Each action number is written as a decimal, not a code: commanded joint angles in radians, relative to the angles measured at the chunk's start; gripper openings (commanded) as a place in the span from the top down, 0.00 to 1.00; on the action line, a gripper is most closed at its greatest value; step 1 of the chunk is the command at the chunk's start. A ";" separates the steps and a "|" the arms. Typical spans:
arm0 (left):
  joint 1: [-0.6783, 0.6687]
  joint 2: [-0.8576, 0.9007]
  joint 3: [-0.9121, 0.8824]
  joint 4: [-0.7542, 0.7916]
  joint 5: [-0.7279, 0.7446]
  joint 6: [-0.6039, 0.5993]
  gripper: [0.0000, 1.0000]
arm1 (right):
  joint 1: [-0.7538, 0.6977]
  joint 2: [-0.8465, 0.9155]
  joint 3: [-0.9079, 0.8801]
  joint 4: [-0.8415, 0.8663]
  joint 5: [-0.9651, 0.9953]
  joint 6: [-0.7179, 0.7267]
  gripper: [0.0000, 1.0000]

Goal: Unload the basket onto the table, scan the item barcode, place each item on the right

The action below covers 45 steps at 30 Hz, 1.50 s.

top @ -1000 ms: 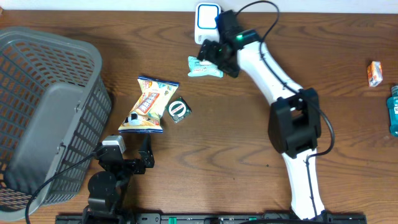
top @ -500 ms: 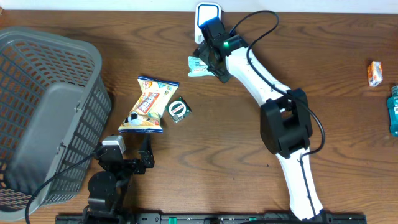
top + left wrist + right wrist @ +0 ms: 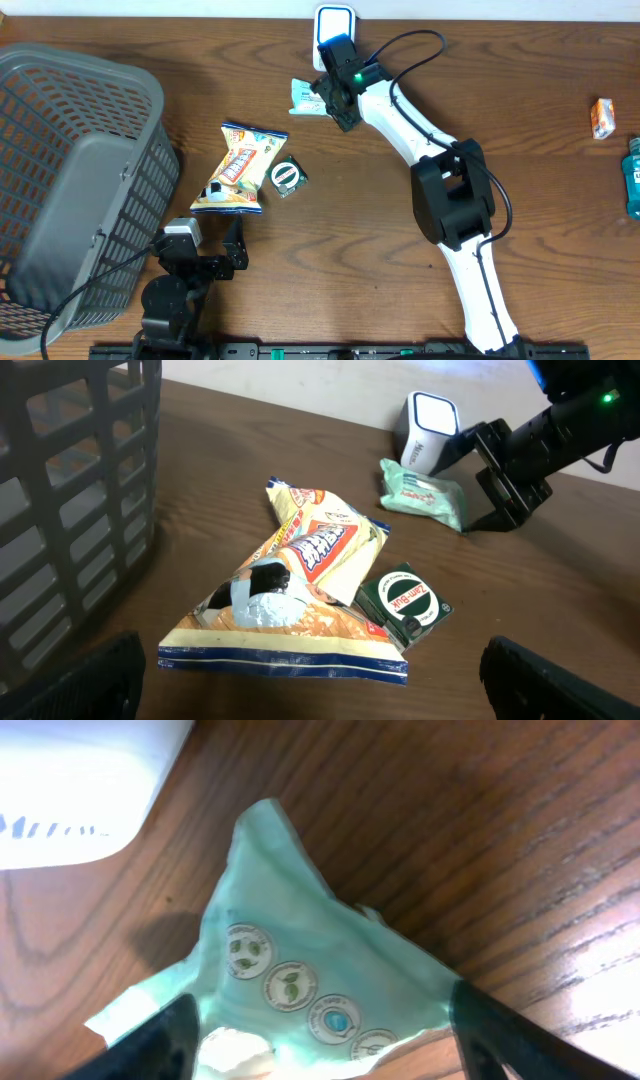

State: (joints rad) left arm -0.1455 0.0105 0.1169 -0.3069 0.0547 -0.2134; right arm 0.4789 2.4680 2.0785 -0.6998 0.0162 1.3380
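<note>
The item, a mint-green wipes packet [image 3: 306, 95] [image 3: 425, 492] [image 3: 300, 970], lies crumpled on the wooden table just in front of the white barcode scanner [image 3: 333, 25] [image 3: 428, 428] [image 3: 70, 780]. My right gripper [image 3: 328, 98] [image 3: 315, 1040] straddles the packet, one dark finger against each of its sides. No barcode shows on the packet's upper face, only round printed seals. My left gripper [image 3: 215, 238] [image 3: 315, 695] rests open near the front edge, nothing between its fingers, just short of a snack bag.
A grey mesh basket [image 3: 80, 180] [image 3: 70, 480] fills the left side. A snack bag [image 3: 240, 168] [image 3: 290, 590] and a small green box [image 3: 287, 177] [image 3: 405, 605] lie mid-table. An orange box [image 3: 601, 117] and a blue bottle [image 3: 633, 175] sit at the far right.
My right arm has swung left toward the scanner's front, and the packet has shifted left and back with it. Its fingers have drawn in onto the packet. The left arm is unmoved.
</note>
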 commanded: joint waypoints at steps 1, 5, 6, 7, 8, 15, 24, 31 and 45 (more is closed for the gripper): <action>0.005 -0.004 -0.017 -0.021 0.009 -0.002 0.02 | 0.005 0.039 0.002 -0.027 0.008 -0.101 0.34; 0.005 -0.004 -0.017 -0.021 0.009 -0.002 0.02 | 0.000 0.039 0.002 -0.102 0.028 -0.268 0.52; 0.005 -0.004 -0.017 -0.021 0.009 -0.002 0.02 | -0.002 0.039 0.002 -0.127 0.034 -0.318 0.59; 0.005 -0.004 -0.017 -0.021 0.009 -0.002 0.02 | -0.002 0.039 0.002 -0.156 0.043 -0.357 0.65; 0.005 -0.004 -0.017 -0.021 0.009 -0.002 0.02 | -0.005 0.039 0.002 -0.191 0.058 -0.384 0.75; 0.005 -0.004 -0.017 -0.021 0.009 -0.002 0.02 | -0.034 0.005 0.003 -0.461 0.147 -0.564 0.97; 0.005 -0.004 -0.017 -0.021 0.009 -0.002 0.02 | -0.061 -0.172 0.003 -0.675 0.233 -0.963 0.52; 0.005 -0.004 -0.017 -0.021 0.009 -0.002 0.02 | -0.061 -0.344 0.002 -0.721 0.217 -0.850 0.17; 0.005 -0.004 -0.017 -0.021 0.009 -0.002 0.02 | -0.089 -0.619 -0.530 -0.328 0.007 -0.686 0.01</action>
State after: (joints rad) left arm -0.1455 0.0105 0.1169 -0.3065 0.0544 -0.2131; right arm 0.3992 1.8458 1.6722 -1.1007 0.0906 0.5629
